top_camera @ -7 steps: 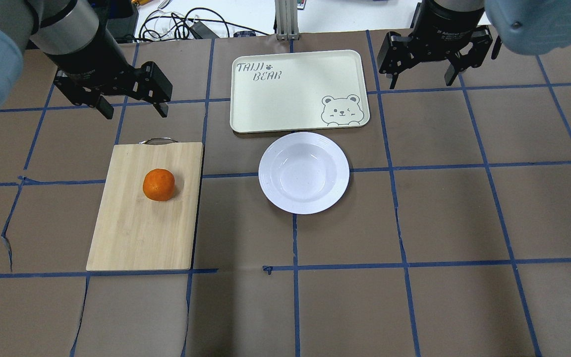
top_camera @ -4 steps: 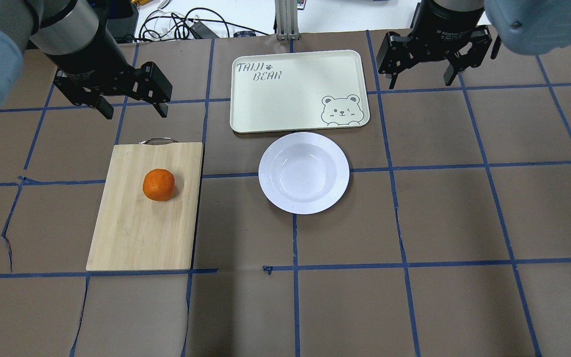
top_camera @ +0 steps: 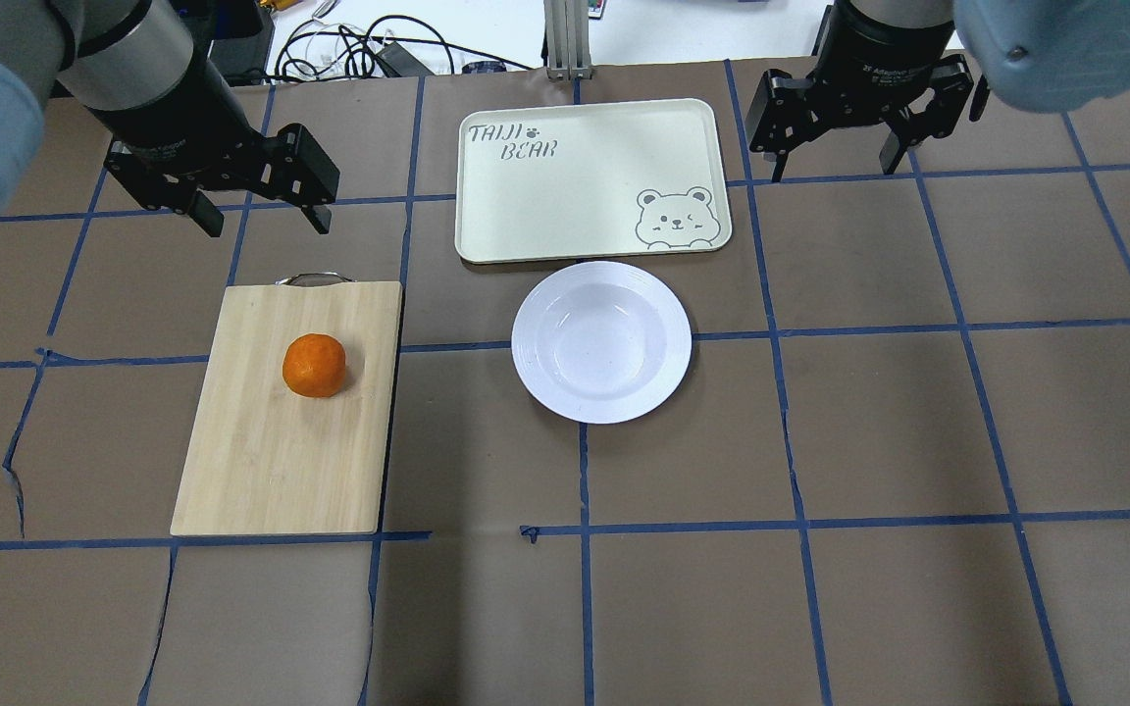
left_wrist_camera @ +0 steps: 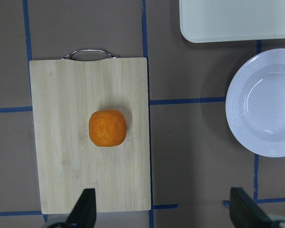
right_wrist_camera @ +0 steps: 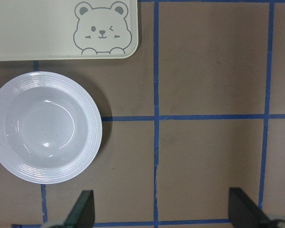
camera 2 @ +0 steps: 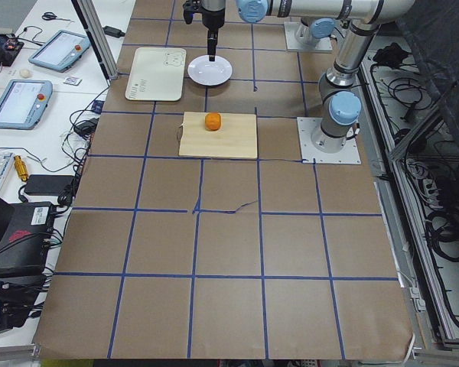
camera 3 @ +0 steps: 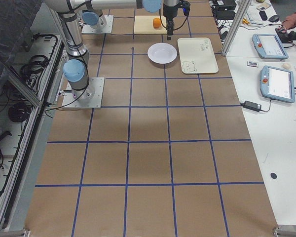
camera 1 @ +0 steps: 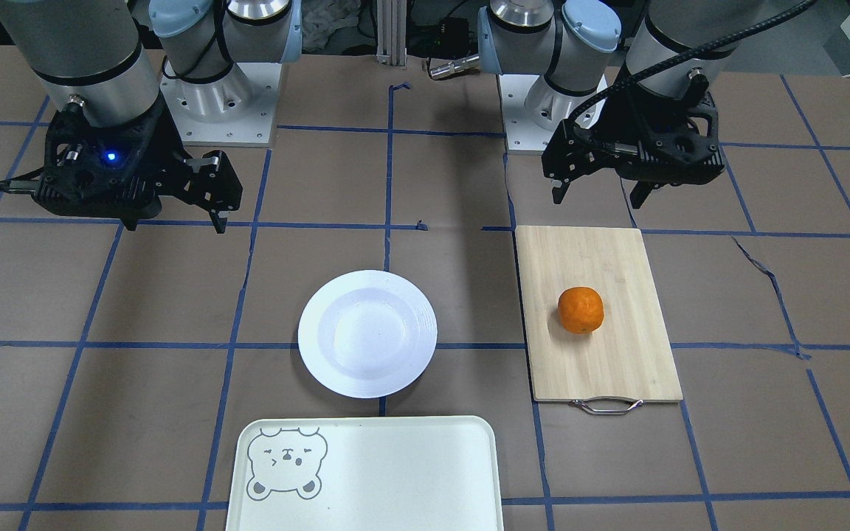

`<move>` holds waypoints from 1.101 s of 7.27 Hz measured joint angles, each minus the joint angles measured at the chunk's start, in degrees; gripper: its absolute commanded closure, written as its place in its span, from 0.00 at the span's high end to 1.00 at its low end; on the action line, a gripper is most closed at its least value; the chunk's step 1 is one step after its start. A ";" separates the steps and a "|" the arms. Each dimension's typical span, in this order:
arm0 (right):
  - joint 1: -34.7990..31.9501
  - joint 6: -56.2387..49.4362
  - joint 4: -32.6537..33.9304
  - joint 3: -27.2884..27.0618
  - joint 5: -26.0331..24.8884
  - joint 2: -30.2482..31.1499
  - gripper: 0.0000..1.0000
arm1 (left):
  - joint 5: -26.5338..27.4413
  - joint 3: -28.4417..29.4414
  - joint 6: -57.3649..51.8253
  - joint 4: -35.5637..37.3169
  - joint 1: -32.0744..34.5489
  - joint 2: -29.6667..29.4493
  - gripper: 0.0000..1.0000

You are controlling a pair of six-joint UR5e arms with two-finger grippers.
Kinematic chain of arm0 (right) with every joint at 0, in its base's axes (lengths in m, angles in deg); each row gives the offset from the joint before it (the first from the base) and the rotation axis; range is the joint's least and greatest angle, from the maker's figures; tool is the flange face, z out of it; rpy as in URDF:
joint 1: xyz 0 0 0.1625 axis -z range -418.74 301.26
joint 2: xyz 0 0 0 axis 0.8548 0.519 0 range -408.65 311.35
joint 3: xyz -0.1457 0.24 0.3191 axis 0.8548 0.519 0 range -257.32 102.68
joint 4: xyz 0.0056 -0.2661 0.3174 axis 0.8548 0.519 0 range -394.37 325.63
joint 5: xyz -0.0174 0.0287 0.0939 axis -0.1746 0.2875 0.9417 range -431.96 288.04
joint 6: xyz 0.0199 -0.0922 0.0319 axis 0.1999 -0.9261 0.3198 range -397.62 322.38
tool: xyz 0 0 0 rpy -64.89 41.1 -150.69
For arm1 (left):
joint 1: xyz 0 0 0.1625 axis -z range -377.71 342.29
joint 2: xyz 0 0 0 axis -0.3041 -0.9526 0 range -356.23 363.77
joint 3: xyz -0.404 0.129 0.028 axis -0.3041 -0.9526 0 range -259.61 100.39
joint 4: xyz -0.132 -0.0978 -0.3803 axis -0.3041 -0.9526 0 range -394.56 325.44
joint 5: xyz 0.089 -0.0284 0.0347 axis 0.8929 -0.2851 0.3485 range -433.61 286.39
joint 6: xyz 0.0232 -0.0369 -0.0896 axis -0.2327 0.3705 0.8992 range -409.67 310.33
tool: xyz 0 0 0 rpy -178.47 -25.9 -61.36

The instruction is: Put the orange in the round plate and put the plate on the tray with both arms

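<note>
Two sets of jaws stand wide: the left gripper (top_camera: 266, 224) hovers beyond the cutting board (top_camera: 271, 471) bearing the orange (top_camera: 314, 365), the right gripper (top_camera: 834, 172) beside the tray (top_camera: 585, 186). The round plate (top_camera: 601, 343) lies on the bench (top_camera: 918, 441) just before the tray, apparently not touching.

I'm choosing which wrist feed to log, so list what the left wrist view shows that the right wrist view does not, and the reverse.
Only the left wrist view: the orange lying on the bamboo cutting board, which has a metal handle. Only the right wrist view: the bear face on the tray, and the round plate uncropped. Both: the empty round plate, part of the tray, and the blue-taped brown table.
</note>
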 measured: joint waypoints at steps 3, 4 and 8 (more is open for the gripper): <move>0.16 0.26 1.02 -0.15 0.02 0.00 1.00 | 0.09 -0.07 -0.06 0.00 -0.26 -0.10 1.00; 0.12 0.41 1.34 -0.04 0.02 0.00 1.00 | 0.15 -0.29 0.17 0.00 -0.64 -0.48 1.00; -0.10 0.32 1.61 0.08 -0.29 -0.06 1.00 | 0.71 -11.21 -0.28 13.52 -4.05 -7.16 1.00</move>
